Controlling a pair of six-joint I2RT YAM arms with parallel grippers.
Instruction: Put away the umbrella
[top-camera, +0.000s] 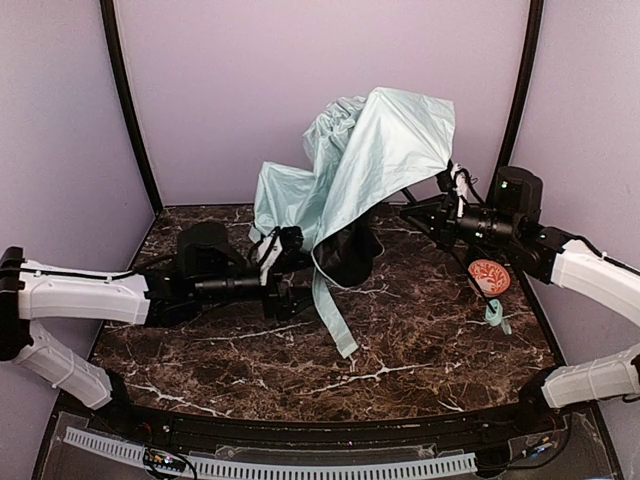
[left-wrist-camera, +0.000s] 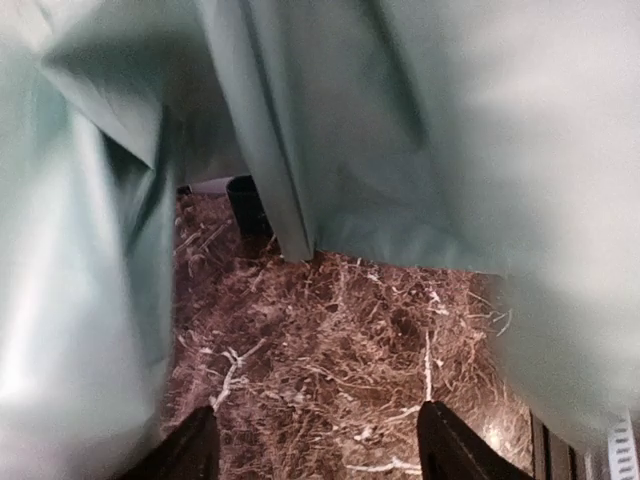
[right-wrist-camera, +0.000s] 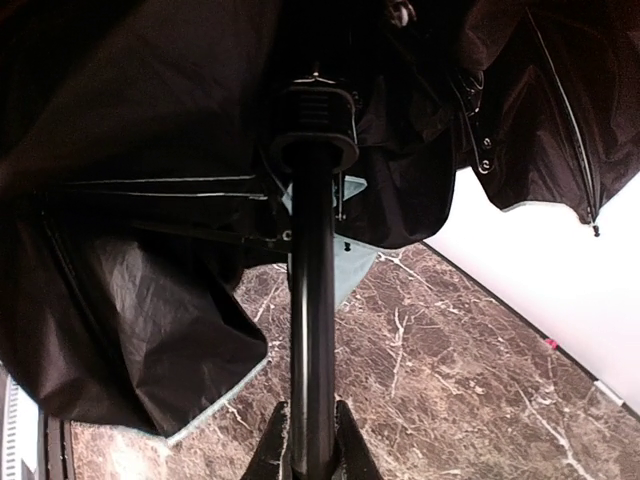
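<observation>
In the top view, the cloth of the umbrella (top-camera: 375, 150) hid whatever lay beneath it, and a mint-green scrap (top-camera: 497, 316) at lower right was too small to identify. In the left wrist view, cloth at left was blurred, and the bottom edge cut off the left gripper (left-wrist-camera: 318, 445). In the right wrist view, the bottom edge cut off the shaft (right-wrist-camera: 312, 330) and the right gripper (right-wrist-camera: 311, 445).

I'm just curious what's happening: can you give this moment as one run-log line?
umbrella: partly collapsed | right end effector: shut on shaft | left end effector: open, empty, beside fabric
</observation>
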